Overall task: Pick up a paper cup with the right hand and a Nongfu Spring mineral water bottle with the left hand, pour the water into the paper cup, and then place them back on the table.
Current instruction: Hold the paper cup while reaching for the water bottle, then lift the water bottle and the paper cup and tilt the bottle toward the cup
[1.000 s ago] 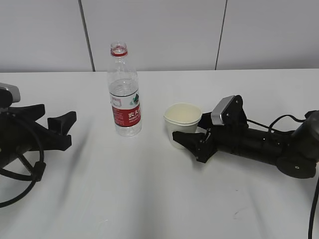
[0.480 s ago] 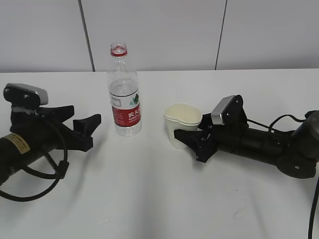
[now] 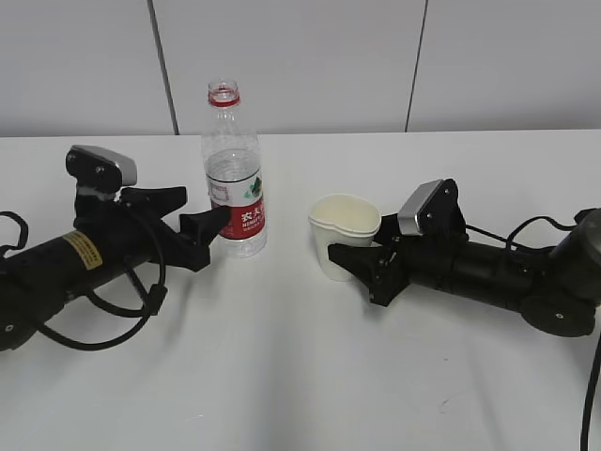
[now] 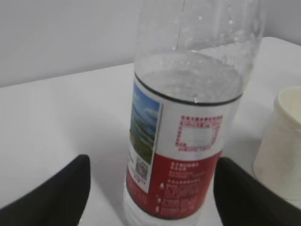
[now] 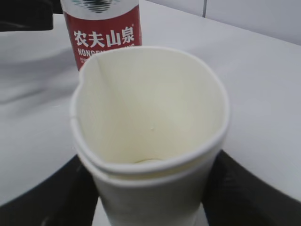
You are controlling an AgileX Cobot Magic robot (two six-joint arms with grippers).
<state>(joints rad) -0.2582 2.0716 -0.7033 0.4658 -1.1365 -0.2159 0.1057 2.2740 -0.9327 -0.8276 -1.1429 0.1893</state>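
The tall clear plastic Nongfu Spring mineral water bottle (image 3: pixel 234 174) with its red neck ring and red-and-white label is standing upright and uncapped on the plain white surface (image 3: pixel 282 376), left of centre. Clear water (image 4: pixel 188 77) is filling it to just above the label, with droplets clinging to the wall higher up. The black left hand (image 3: pixel 192 225), carrying a grey-silver wrist block and a yellow sticker, is lying low along the surface with its jaws spread apart just short of the bottle's lower body; in the left wrist view a gap is showing between the left black finger (image 4: pixel 51 195) and the plastic. Just to the right of the bottle, the small white paper cup (image 3: pixel 344 233) is sitting upright, its cream inside looking empty and dry. The black right hand (image 3: pixel 362 263) is gripping it, jaws clenched against the lower wall from both sides, and the rolled rim (image 5: pixel 150 155) is buckling out of round, pinched to a point on one side.
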